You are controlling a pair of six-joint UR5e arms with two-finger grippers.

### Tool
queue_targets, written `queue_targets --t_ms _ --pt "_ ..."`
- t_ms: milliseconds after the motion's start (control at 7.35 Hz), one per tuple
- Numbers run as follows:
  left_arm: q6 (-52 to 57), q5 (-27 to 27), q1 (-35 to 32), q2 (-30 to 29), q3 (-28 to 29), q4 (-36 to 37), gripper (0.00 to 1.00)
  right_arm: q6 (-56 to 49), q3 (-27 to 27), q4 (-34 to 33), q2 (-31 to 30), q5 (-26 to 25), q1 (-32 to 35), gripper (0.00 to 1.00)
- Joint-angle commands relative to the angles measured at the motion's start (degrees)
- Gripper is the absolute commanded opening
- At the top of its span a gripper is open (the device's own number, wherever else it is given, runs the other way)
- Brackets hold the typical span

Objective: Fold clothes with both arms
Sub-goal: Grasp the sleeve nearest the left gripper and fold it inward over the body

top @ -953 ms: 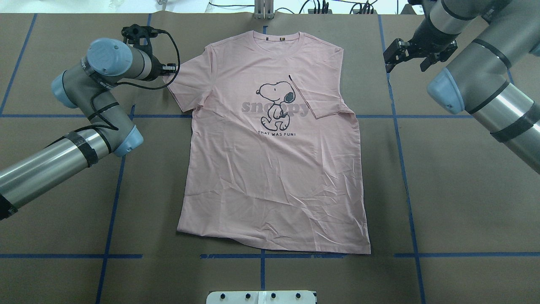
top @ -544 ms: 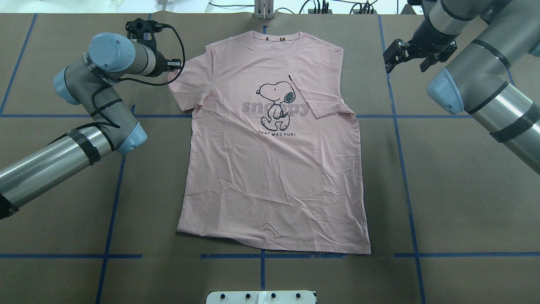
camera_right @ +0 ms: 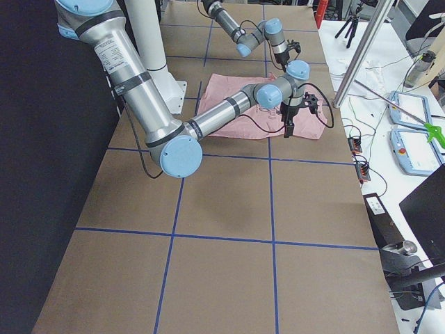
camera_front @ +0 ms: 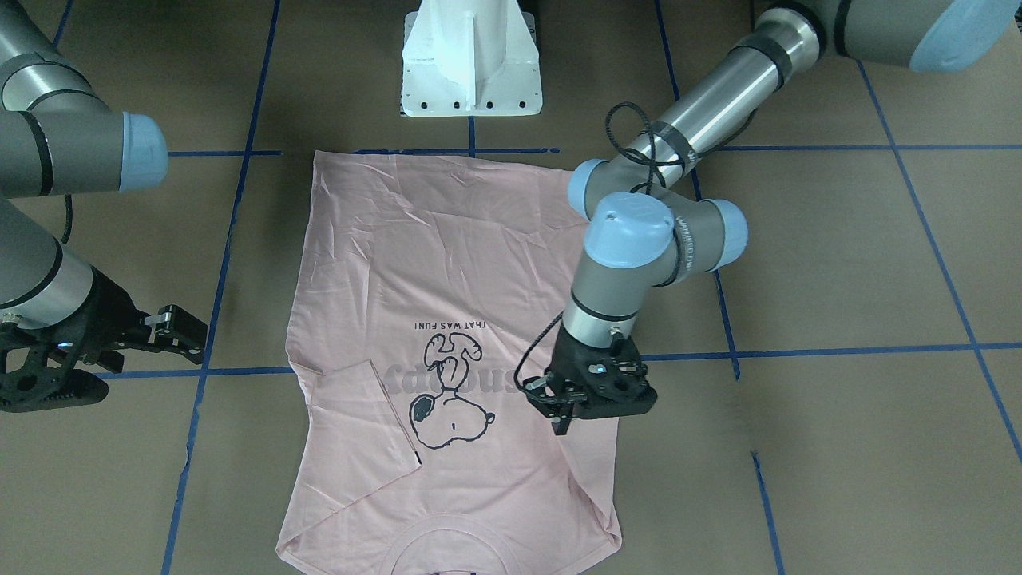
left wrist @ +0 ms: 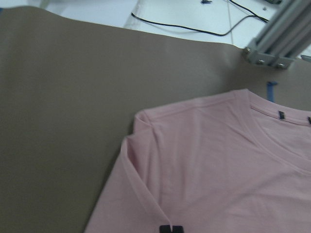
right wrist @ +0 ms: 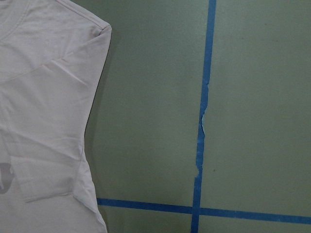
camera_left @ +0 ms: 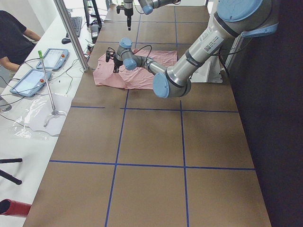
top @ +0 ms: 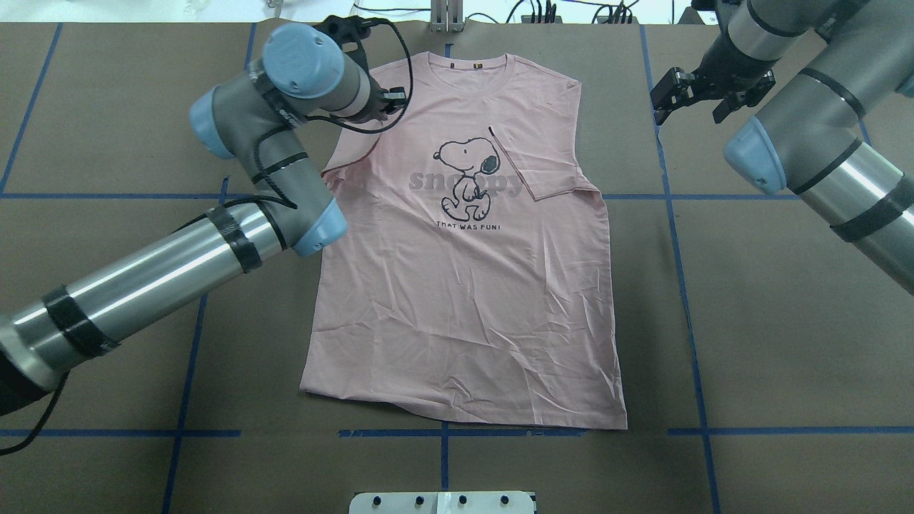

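The pale pink T-shirt [top: 464, 300] lies flat and face up on the brown table, collar toward the far edge. Its right sleeve [top: 546, 168] is folded in over the chest beside the dog print [top: 468, 178]. My left gripper [top: 391, 95] hangs over the left shoulder, shut on the left sleeve, which it has drawn inward over the body. The front view shows this gripper [camera_front: 561, 419] pointing down at the cloth. In the left wrist view the fold [left wrist: 141, 189] runs to the closed fingertips [left wrist: 165, 228]. My right gripper [top: 689, 106] stands open over bare table, right of the collar.
Blue tape lines [top: 678, 250] cross the brown table cover. The white pedestal base [camera_front: 471, 64] stands at the near edge behind the hem. An aluminium post [top: 446, 18] and cables lie along the far edge. A person [camera_left: 14, 38] sits by tablets at the side desk.
The left arm swung right and onto the shirt, taking the left sleeve from its spread-out place inward over the shoulder. The right arm stayed almost still.
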Motion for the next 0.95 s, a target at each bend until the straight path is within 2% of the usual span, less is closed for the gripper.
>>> queue_targets --t_ms 0,272,408,544,817 --pt "-2.13 0.22 1.28 -4.03 4.71 -0.54 0.00 0.00 0.08 0.09 -0.69 0.04 0.06 1.00" --pt "-2.13 0.31 1.63 -3.77 5.33 -2.89 0.04 -0.17 0.00 0.09 -0.69 -0.05 -0.03 1.00" --pt "-2.22 0.22 1.63 -3.85 5.42 -3.26 0.73 -0.17 -0.35 1.83 -1.30 -0.14 -0.03 1.00" --pt "-2.31 0.22 1.63 -4.03 5.33 -3.27 1.00 0.00 -1.23 4.37 -1.92 -0.23 -0.12 1.00" --pt "-2.31 -0.13 1.55 -3.59 3.50 -4.31 1.00 0.44 -1.06 5.01 -2.27 -0.05 -0.12 1.00"
